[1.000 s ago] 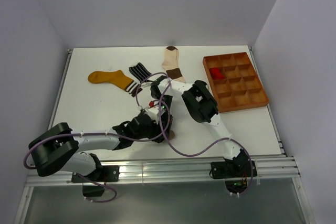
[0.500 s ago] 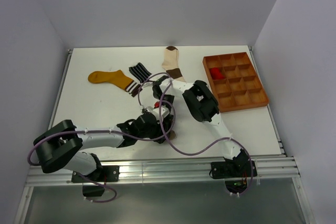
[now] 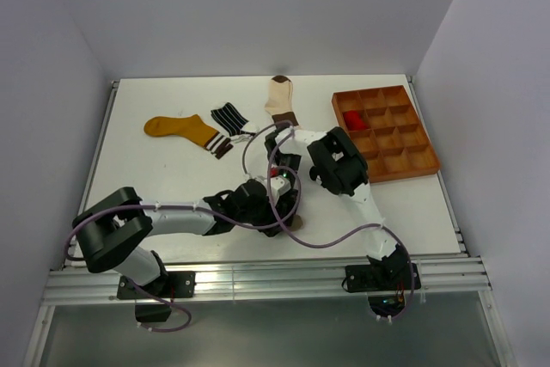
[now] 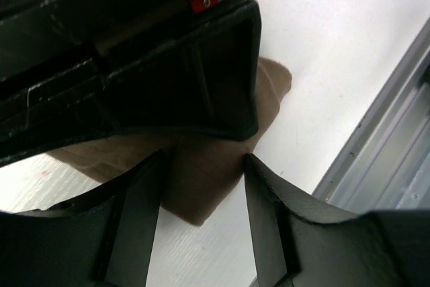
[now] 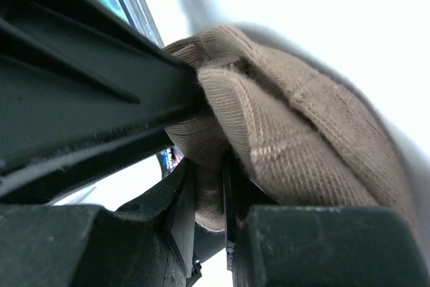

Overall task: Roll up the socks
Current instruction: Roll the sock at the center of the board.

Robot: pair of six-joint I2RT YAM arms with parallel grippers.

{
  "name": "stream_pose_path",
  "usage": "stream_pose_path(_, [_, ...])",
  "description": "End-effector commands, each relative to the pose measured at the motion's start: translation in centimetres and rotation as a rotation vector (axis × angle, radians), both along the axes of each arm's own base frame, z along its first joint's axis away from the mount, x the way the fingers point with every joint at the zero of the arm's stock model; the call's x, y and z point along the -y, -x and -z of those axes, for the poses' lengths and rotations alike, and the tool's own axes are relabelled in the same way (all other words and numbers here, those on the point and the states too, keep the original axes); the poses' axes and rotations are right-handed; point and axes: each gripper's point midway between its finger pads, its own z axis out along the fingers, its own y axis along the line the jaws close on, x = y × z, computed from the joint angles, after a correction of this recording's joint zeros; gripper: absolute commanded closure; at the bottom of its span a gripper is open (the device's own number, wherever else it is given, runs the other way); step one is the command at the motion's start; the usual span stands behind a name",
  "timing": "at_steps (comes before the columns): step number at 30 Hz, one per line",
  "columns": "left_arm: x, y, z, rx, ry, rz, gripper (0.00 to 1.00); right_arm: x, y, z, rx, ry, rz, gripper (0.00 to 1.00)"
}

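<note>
Taupe sock (image 5: 282, 132): bench (image 3: 155, 178) centre, toward near edge; wadded, long axis unclear. Right gripper (image 5: 225, 186): jaws nearly closed, pinching it. Left gripper (image 4: 201, 173): jaws half-spread astride it, grip unclear. Toward far edge: mustard sock (image 3: 180, 129), striped sock (image 3: 228, 116), cream sock (image 3: 281, 99). Far right corner: tray (image 3: 404, 171), red sock (image 3: 353, 119) inside.

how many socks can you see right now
5. Mustard sock at far left, striped sock beside it, cream-and-brown sock near the far edge, red sock in the tray, taupe sock pinched in the right gripper. Others may be hidden.
</note>
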Motion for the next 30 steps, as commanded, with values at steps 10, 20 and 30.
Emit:
stream_pose_path(10, [2.3, -0.3, 0.2, -0.031, 0.019, 0.041, 0.46, 4.7, -3.5, 4.9, 0.240, 0.048, -0.150, 0.88])
stream_pose_path(20, [2.7, 0.5, 1.7, -0.132, 0.038, -0.006, 0.79, 4.0, -3.6, 5.0, 0.255, 0.050, -0.090, 0.84])
stream_pose_path(30, [0.8, 3.6, 4.9, -0.389, -0.025, -0.047, 1.00, 2.5, -4.5, 3.9, 0.322, -0.007, 0.013, 0.75])
